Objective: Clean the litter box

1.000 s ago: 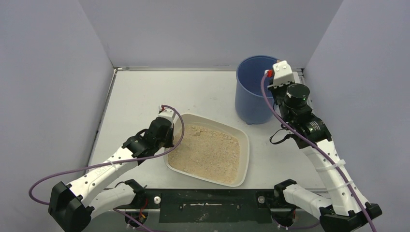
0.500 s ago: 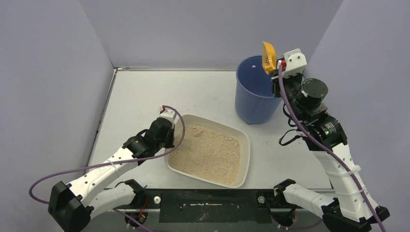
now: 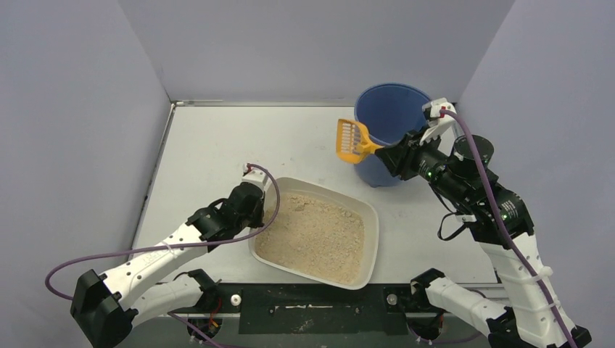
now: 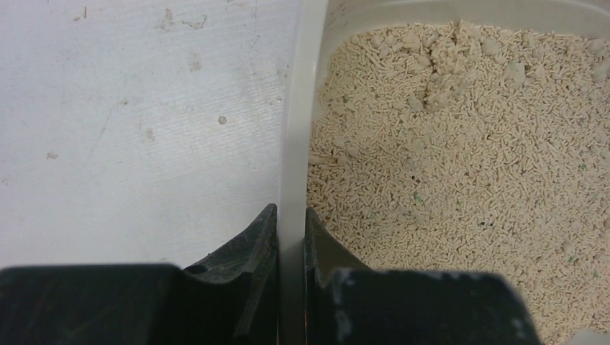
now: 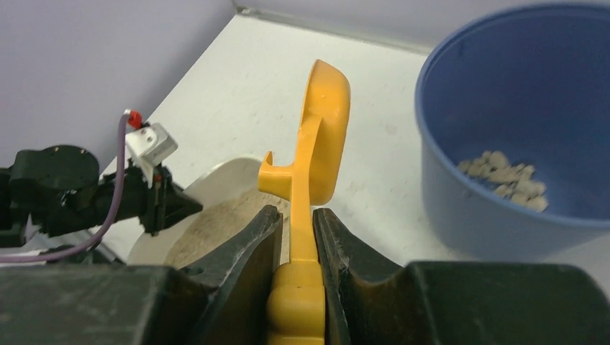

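left arm (image 3: pixel 165 244) low, jaws clamped | right arm (image 3: pixel 505 212) raised, jaws clamped

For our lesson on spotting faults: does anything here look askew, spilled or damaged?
The litter box sits slanted against the table's edges, its rim pinched by the left tool. A few small specks mark the table beside it. Nothing looks damaged.

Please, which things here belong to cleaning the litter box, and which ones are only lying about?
Belong to the job: litter box, gripped at its rim by the left end effector; orange scoop, held by the right end effector; blue bucket with clumps.
Only around: table, purple cables.
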Motion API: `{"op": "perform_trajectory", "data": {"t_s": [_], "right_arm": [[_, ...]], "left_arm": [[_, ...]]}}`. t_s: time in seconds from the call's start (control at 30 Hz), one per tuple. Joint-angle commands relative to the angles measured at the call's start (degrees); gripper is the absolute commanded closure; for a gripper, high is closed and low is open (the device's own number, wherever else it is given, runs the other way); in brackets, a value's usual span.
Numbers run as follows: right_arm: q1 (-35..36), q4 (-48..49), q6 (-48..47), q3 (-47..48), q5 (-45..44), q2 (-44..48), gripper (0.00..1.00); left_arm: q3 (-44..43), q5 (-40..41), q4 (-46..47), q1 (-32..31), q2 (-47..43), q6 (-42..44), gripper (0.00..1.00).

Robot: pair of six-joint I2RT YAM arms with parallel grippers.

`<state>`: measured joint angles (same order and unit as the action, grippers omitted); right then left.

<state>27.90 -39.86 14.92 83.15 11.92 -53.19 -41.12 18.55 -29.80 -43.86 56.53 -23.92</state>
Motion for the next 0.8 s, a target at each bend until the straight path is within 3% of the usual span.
{"op": "perform_trajectory", "data": {"t_s": [0.0, 0.33, 0.77], "right_arm": [[0.2, -8.3, 9.1, -3.5, 6.8, 2.3, 1.0], [0.2, -24.6, 16.1, -7.9, 6.5, 5.3, 1.0], [0.2, -37.9, 19.4, -9.7, -0.2, -1.4, 1.0]], "left_arm": [[0.3, -2.4, 2.8, -0.7, -3.2, -3.8, 1.0], [4.9, -3.7, 4.1, -2.8, -1.9, -9.9, 1.0], [9.8, -2.6, 8.6, -4.9, 0.7, -12.5, 1.0]]}}
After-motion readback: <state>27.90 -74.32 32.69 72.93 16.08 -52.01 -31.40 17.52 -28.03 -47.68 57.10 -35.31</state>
